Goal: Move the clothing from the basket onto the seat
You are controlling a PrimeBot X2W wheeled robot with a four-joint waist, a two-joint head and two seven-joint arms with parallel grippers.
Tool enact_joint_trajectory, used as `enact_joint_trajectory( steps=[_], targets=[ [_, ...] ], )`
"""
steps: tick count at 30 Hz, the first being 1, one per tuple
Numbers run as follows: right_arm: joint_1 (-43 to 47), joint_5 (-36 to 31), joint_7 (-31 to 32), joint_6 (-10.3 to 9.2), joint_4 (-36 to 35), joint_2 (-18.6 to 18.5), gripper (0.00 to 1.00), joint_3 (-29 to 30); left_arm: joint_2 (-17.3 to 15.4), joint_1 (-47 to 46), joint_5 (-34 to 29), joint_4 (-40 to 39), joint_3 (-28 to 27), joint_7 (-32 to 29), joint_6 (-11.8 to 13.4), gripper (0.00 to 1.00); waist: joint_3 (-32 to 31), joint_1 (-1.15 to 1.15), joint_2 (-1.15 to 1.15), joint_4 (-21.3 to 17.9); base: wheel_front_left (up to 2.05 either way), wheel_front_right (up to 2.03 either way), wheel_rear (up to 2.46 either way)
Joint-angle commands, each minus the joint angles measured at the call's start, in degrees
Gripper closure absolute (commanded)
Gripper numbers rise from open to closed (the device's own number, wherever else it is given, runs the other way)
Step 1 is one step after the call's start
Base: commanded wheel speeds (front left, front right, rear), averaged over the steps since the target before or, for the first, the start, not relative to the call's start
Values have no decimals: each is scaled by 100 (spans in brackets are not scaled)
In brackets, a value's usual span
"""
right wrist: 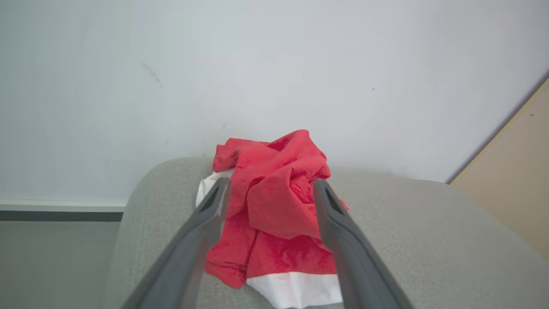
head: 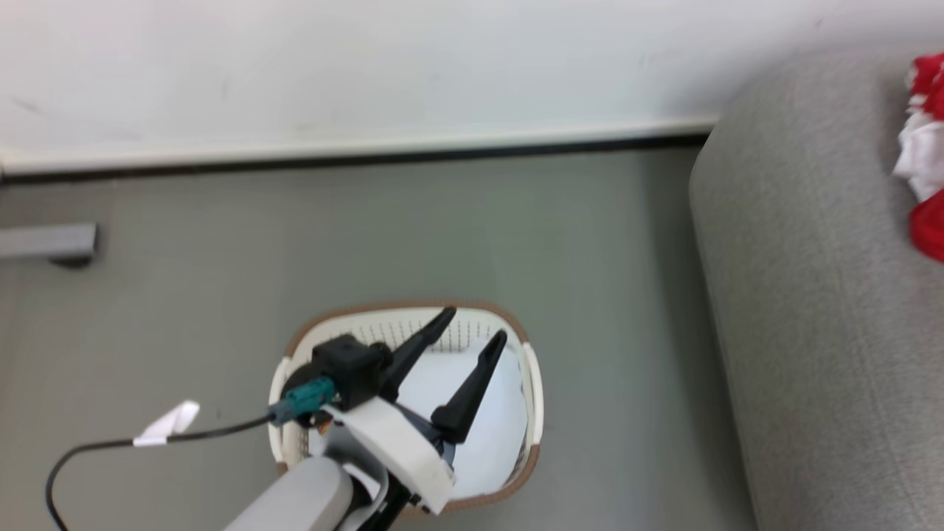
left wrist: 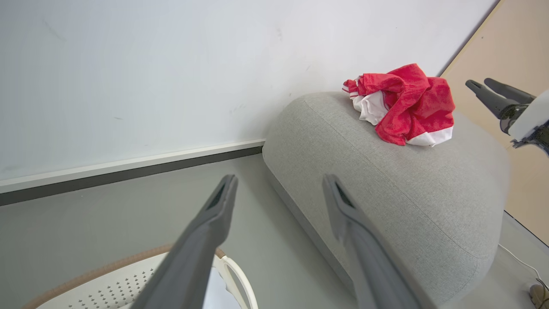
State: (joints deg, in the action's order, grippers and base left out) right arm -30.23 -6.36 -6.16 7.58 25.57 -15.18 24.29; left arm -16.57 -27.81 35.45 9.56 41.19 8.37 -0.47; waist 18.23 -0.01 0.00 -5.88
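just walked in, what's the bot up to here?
The red clothing lies bunched on the grey seat, out of the basket. The right gripper is open, pointed at the clothing but apart from it. The left gripper hangs open over the basket, holding nothing; a pale cloth lies inside. The move looks done.

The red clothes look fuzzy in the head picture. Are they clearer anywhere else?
Head view: the clothing is soft and cut off at the right edge. Left wrist view: crisper, folds show, though the seat smears at its far right end. Right wrist view: clearest, creases sharp, while the near fingers look blurry.
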Motion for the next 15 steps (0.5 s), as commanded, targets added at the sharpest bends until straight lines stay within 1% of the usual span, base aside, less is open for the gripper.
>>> enact_joint_trajectory(
  steps=[1,4,8,11,15],
  targets=[
    [295,150,62,-17,-257,80,0,-109,-32,149,40,32,-15,62,26,0,-432,1,0,-85,0,0,0],
    [788,367,188,-17,-814,196,0,-391,-64,340,111,54,-49,148,99,0,-709,1,0,-61,0,0,0],
    [1331,542,228,-17,-1336,303,0,-690,-78,567,172,73,-93,234,194,0,-994,1,0,71,0,0,0],
    [1676,590,151,-17,-1574,370,0,-891,-64,733,273,61,-132,291,244,0,-1165,1,0,246,0,0,0],
    [2082,746,-88,-17,-1713,537,0,-1035,-110,992,318,131,-172,403,349,0,-1428,1,0,557,0,0,0]
  ],
)
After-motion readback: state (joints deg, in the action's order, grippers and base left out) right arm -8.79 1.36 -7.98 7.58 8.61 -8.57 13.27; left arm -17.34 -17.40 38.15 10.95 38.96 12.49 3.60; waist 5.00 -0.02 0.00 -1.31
